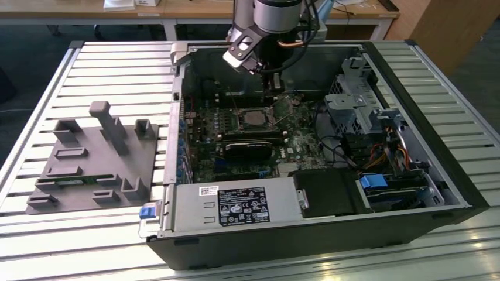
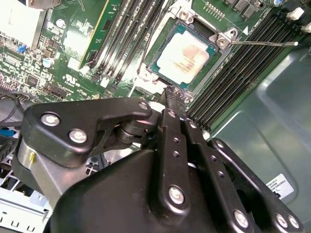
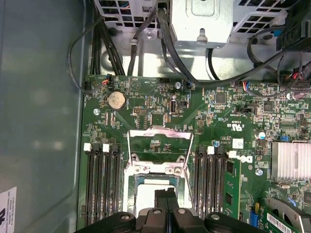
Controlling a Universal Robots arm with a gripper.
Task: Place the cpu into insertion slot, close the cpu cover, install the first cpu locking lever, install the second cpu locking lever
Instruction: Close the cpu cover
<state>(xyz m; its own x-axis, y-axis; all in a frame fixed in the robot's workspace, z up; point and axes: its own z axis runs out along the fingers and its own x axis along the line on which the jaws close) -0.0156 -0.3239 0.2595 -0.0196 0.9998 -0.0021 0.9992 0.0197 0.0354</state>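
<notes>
The fingers are pressed together with nothing between them, their dark tips hanging just above the near edge of the cpu without clearly touching it. In the second wrist view the tips point straight at that edge. The cpu is already seated flat in the insertion slot, a pale silver-grey square with a faint brownish stain on its top and a thin green border around it.

The cpu cover is swung back open just beyond the slot, and the green board shows through its square window. A locking lever, a thin silver rod, sticks out from one corner of the slot across the long black memory slots that flank it on both sides.

In the exterior view the fingers reach down into the open computer case at the upper middle of the frame. The case lies on the slatted bench, with a grey fixture at the exterior view's left.
</notes>
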